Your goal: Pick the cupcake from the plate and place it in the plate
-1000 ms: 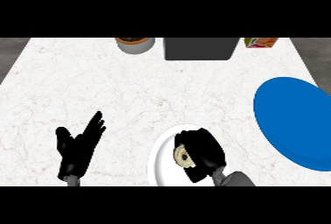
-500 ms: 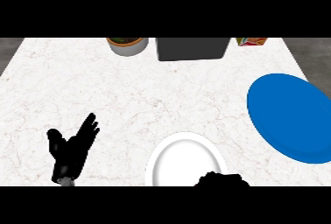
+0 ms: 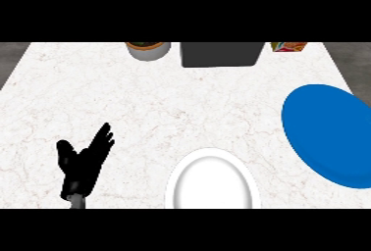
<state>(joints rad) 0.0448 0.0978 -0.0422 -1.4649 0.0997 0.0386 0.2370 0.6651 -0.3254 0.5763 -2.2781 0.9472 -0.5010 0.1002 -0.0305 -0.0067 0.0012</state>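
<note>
While left hand [image 3: 83, 164] rests open, white plate [image 3: 212, 181] meets the lower edge.

I see bright, even light across the marble counter [image 3: 145, 108], with no glare. Shadows are barely there. The blue plate [image 3: 326, 132] looks stretched toward the right edge.

A kitchen: a white marble counter [image 3: 181, 98] carries a white plate [image 3: 214, 182] at 6 o'clock, a blue plate [image 3: 330, 132] at 3 (partly cropped), a pot [image 3: 148, 50] at 12
</note>
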